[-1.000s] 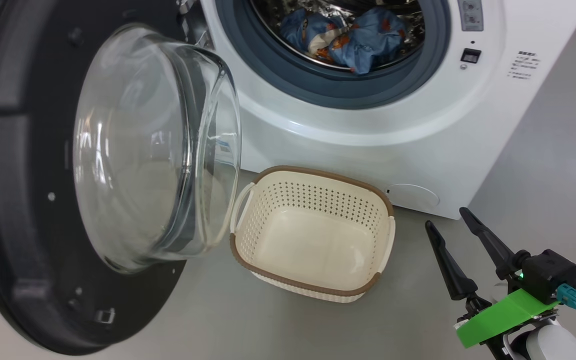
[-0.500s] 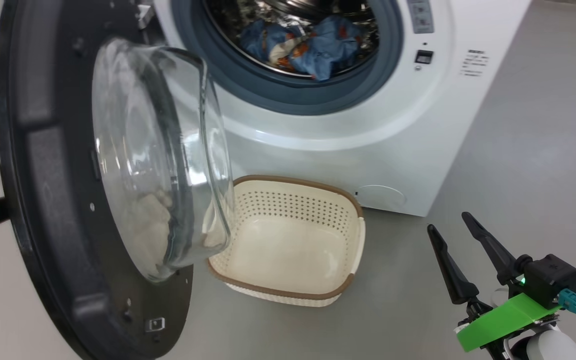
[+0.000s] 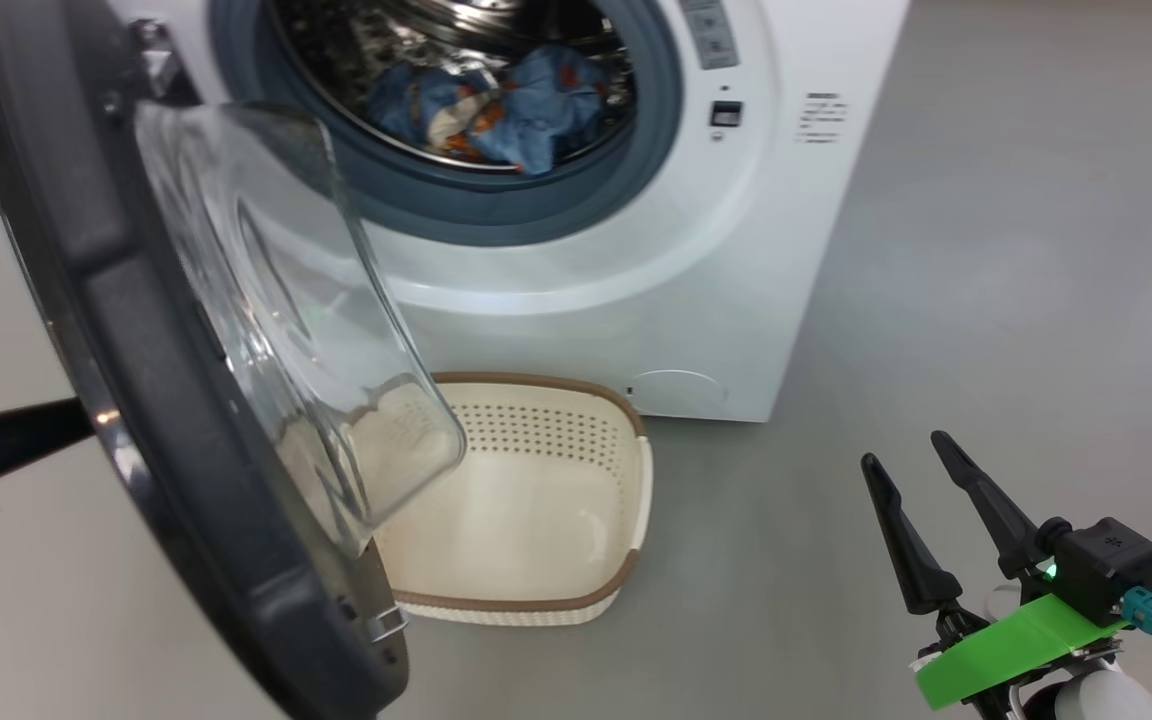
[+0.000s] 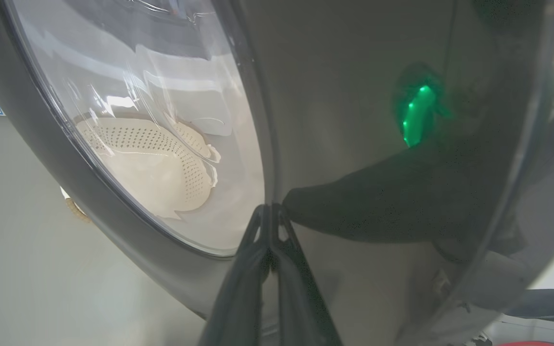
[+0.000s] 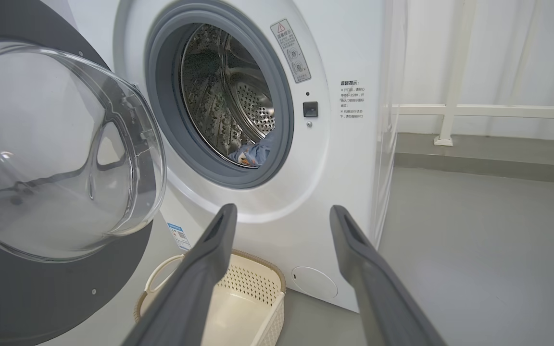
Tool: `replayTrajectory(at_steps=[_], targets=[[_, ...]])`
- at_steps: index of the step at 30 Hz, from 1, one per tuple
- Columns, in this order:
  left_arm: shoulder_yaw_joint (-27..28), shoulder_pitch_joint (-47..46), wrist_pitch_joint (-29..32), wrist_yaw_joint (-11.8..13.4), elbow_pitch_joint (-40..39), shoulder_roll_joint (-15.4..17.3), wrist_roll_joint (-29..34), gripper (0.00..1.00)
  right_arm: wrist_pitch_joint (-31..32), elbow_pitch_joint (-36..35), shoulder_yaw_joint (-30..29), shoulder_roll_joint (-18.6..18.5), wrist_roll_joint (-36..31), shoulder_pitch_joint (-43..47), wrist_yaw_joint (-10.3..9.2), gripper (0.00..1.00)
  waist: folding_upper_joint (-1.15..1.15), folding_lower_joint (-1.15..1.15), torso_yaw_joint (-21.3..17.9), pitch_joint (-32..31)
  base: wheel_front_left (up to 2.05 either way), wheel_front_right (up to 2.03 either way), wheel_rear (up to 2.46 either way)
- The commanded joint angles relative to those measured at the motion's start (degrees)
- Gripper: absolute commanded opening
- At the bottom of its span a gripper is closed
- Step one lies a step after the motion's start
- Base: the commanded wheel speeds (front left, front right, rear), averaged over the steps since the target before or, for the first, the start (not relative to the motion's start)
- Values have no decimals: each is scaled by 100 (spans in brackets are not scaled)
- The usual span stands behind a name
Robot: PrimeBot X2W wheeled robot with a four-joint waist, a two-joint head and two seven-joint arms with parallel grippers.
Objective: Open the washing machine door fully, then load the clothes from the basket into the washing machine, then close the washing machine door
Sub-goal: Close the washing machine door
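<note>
A smooth grey floor (image 3: 986, 250) runs under everything and stretches bare to the right of the big white boxy front-loading washing machine (image 3: 576, 300). In the right wrist view, the room behind that machine ends in a pale white wall (image 5: 522, 48) with a white railing (image 5: 488, 111) across it. The railing's post stands on a low grey step.

The machine's large round door (image 3: 136, 340), with a glossy black rim and a bulging clear glass bowl, hangs partly swung out on the machine's left, edge-on to the head camera. The light blue fabric clothes (image 3: 496, 105) with orange-brown print lie bunched in the bottom of the steel drum, behind the grey-blue seal ring.

The small cream-white perforated plastic basket (image 3: 536, 540) with a brown rim sits on the floor just in front of the machine's lower front. Its bare bottom shows, and its near left end is seen through the door's glass. A blue label sticker (image 5: 178, 235) marks the machine's lower corner.

The left gripper (image 4: 270, 211) is behind the door, on its outer face. Its jaws are clenched together with nothing between them, and their tips meet their own reflection on the black rim just beside the glass. The right gripper (image 3: 904, 450) hangs above the floor well to the right of the basket, jaws released and spread wide, holding nothing.
</note>
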Motion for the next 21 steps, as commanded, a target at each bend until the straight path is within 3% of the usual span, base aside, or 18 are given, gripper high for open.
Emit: replayTrajectory(at_steps=[1, 21], targets=[[201, -348, -53, -57, -188, 175, 5, 0, -28, -162, 74, -11, -30, 46, 12, 100, 0, 0, -244, -25, 0, 0, 0], [14, -704, -426, -58, -38, -16, 197, 0, -28, -219, -66, 78, -50, 37, 12, 100, 0, 0, -1191, 122, 0, 0, 0]])
